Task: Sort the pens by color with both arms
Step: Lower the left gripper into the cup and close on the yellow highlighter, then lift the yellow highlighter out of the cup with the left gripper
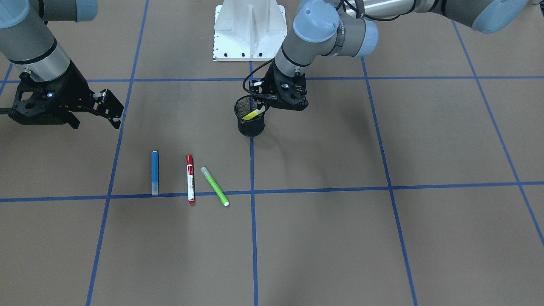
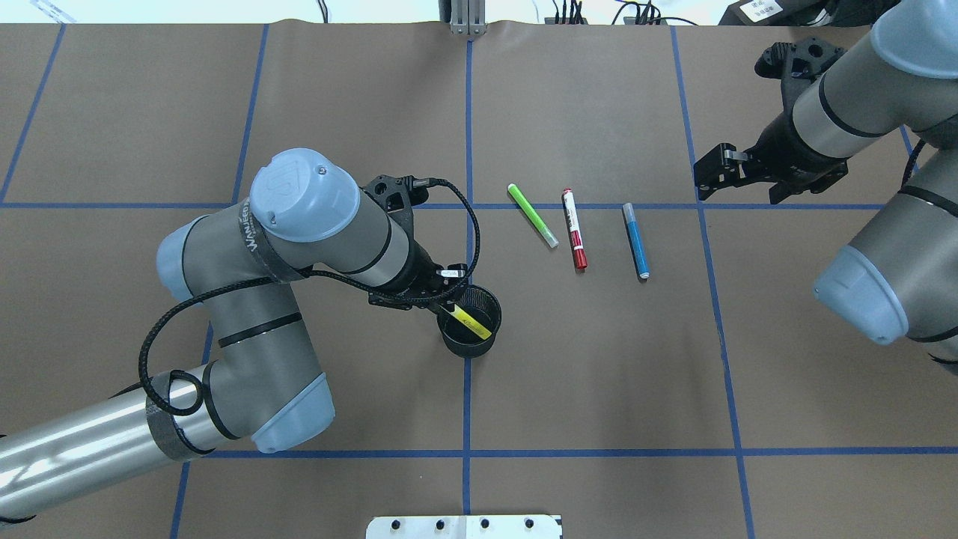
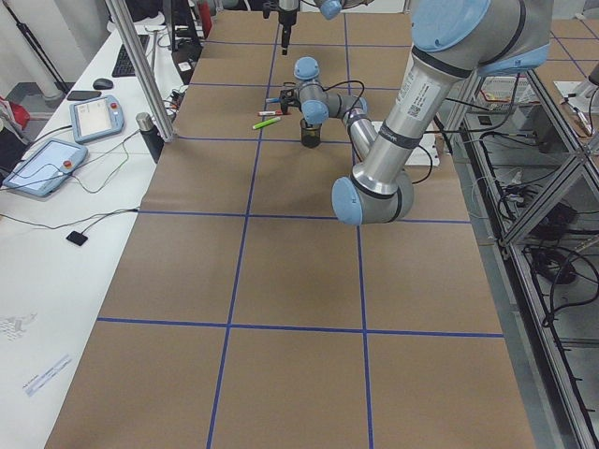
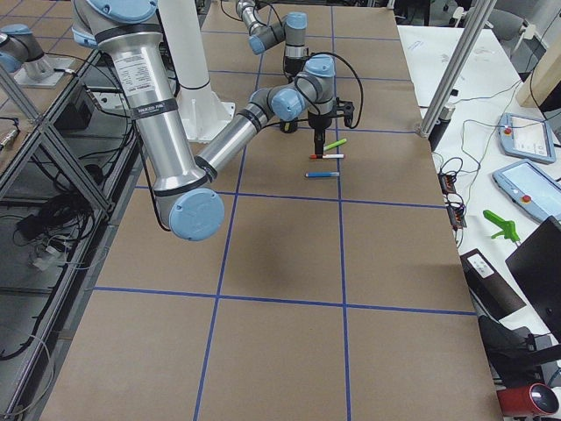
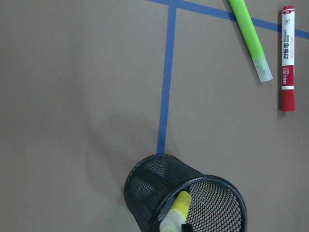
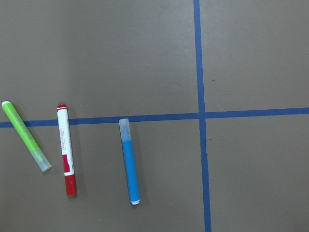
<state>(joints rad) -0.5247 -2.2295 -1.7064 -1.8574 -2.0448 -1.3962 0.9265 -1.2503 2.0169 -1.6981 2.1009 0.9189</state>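
My left gripper grips the slim yellow marker, slanting into the black mesh cup below; my spread right gripper is nearest the blue marker.

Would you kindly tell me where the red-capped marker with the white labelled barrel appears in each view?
Front-facing: red-capped white-barrelled marker, left of centre, across a tape line.
Overhead: marker right of centre.
Exterior left: marker tiny, far top.
Exterior right: marker upper middle.
Left wrist: marker top right.
Right wrist: marker lower left.
Landmark: slim lime green marker beside it throughout.
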